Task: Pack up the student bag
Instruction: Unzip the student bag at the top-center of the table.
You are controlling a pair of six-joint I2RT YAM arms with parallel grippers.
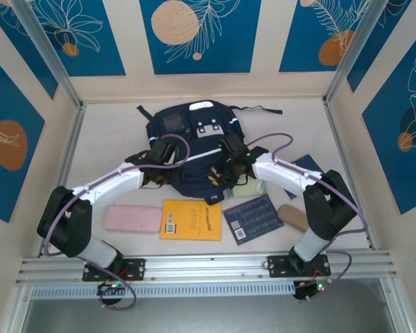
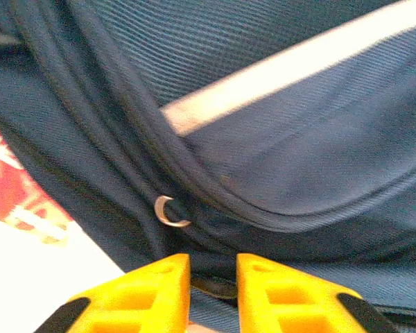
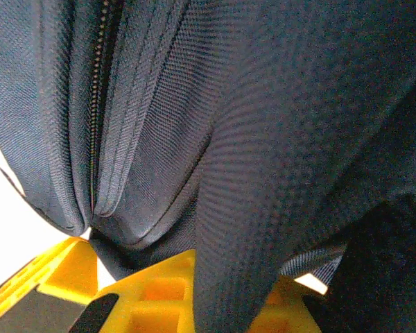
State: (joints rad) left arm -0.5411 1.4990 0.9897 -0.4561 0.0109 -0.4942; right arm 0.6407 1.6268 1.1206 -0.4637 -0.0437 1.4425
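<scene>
The student bag (image 1: 194, 132) is a large navy backpack with white stripes, lying flat at the back middle of the table. My left gripper (image 1: 156, 175) is at its near left edge. In the left wrist view its yellow fingers (image 2: 152, 291) stand close together, closing on a dark tab of the student bag (image 2: 277, 139) just below a small metal ring (image 2: 170, 211). My right gripper (image 1: 223, 173) is at the bag's near right edge. There a thick fold of the student bag (image 3: 263, 173) runs down between the yellow fingers (image 3: 159, 291), beside a zip (image 3: 97, 104).
In front of the bag lie a pink pencil case (image 1: 132, 219), an orange book (image 1: 191, 219), a navy booklet (image 1: 253, 217) and a tan roll (image 1: 292, 216). A green item (image 1: 246, 187) peeks out by the right arm. A red-and-white patterned thing (image 2: 14, 187) lies beside the bag.
</scene>
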